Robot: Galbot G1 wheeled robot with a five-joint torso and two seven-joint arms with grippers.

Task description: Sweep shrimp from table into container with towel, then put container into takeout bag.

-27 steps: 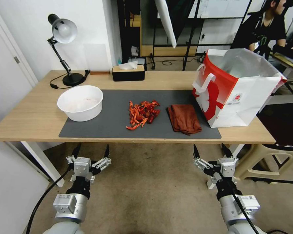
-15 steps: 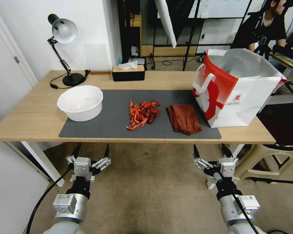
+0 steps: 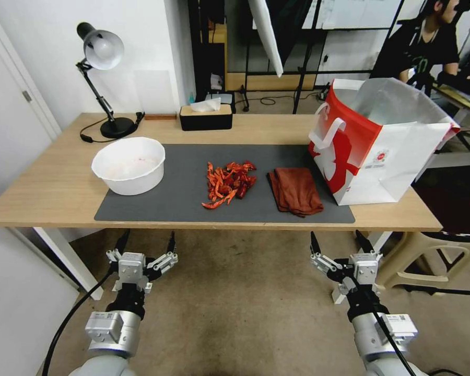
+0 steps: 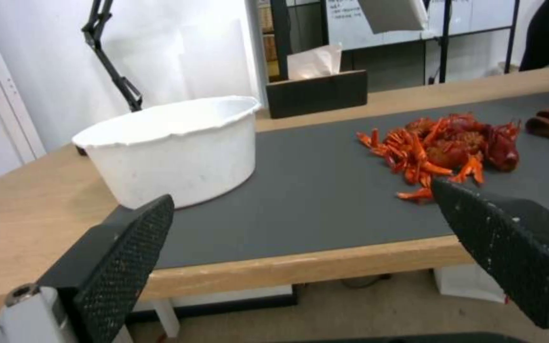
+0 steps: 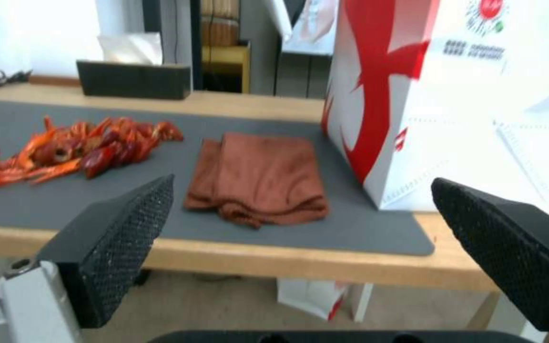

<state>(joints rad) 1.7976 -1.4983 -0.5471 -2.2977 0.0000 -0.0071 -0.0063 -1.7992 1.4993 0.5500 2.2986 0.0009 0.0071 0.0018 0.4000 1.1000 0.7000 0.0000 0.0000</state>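
Counter (image 3: 47, 193): a long wood top. It holds all the things in a row, so both arms can reach them from the front edge.
Mat (image 3: 183, 201): a big dark grey sheet on the counter. The food and the cloth lie on it.
Takeout bag (image 3: 386, 151): red and white, standing up at the right end with its top open. It looks ready to take the bowl last.
Container (image 3: 129, 166): a white round bowl at the left end of the mat. It looks empty, with a gap between it and the food.
Shrimp (image 3: 228, 183): a red heap in the middle of the mat, between the bowl and the cloth. None is in the bowl yet.
Towel (image 3: 295, 190): a folded brown cloth just beside the heap, on the bag's side. Nothing holds it.
Left gripper (image 3: 145, 244): just above counter height, in front of the counter, on the bowl's side. Its jaws are spread wide and hold nothing.
Right gripper (image 3: 338, 243): just above counter height, in front of the counter, on the towel's side. Jaws wide apart, holding nothing.
Other things: a desk lamp (image 3: 102, 52) and a black tissue box (image 3: 206, 118) sit at the back, well apart from the food.
In the way: nothing lies between the heap and the bowl. I think the arms are already high enough to clear the counter edge.
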